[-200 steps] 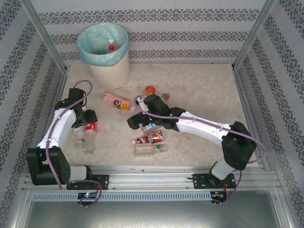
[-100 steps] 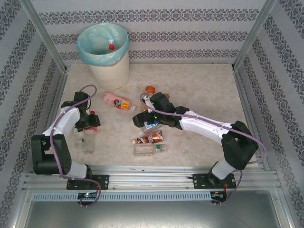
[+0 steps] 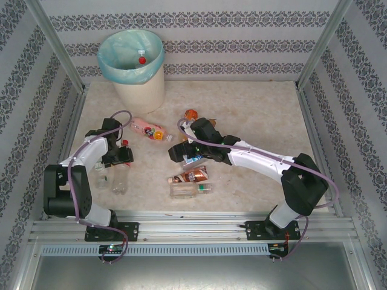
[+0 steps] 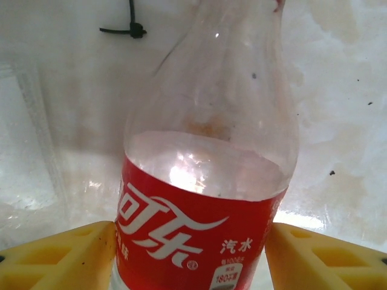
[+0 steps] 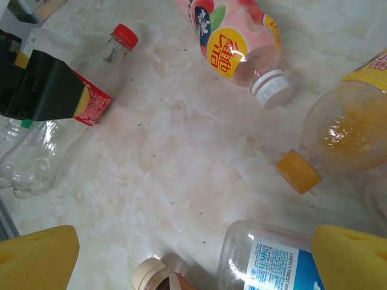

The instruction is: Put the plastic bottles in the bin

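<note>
My left gripper (image 3: 119, 157) is part open over a clear bottle with a red label (image 4: 199, 235) and red cap (image 3: 125, 142); the yellow fingers (image 4: 60, 257) are at both its sides. My right gripper (image 3: 181, 152) hangs open over the table, its midpoint (image 5: 193, 251) above bare surface beside a blue-labelled bottle (image 5: 272, 263). A pink bottle (image 3: 147, 128) and an orange one (image 3: 191, 115) lie just beyond it. A brown bottle (image 3: 188, 176) and a clear one (image 3: 188, 190) lie nearer the front. The cream bin (image 3: 140, 90) with its turquoise liner stands at the back left, holding a red-capped bottle (image 3: 142, 60).
Another clear bottle (image 3: 101, 175) lies left of the left gripper. Patterned walls and metal posts close in the table on three sides. A metal rail (image 3: 193, 226) runs along the front edge. Bare tabletop stretches at the back right.
My left gripper has moved down over the red-labelled bottle and slightly right. The right gripper shifted slightly right early on, then stayed still.
</note>
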Tool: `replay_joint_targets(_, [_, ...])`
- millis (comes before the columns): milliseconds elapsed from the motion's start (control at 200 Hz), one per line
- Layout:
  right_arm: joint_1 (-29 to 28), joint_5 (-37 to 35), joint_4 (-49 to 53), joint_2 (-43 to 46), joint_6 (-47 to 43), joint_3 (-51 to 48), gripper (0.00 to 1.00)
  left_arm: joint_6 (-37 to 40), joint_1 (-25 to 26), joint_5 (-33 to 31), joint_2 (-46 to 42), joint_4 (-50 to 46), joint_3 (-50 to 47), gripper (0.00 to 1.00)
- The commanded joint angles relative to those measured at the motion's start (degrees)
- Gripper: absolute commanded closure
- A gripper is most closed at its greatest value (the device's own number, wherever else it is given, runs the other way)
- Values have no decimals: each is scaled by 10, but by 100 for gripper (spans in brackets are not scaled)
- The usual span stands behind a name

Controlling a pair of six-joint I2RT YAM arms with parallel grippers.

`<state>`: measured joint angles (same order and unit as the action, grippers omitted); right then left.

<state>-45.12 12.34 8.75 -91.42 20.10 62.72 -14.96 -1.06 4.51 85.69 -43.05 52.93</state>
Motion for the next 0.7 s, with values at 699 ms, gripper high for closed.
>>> replay_joint_targets(699, [-26,-42,11,35,14,32,2,49,17,108,-160,5,17,52])
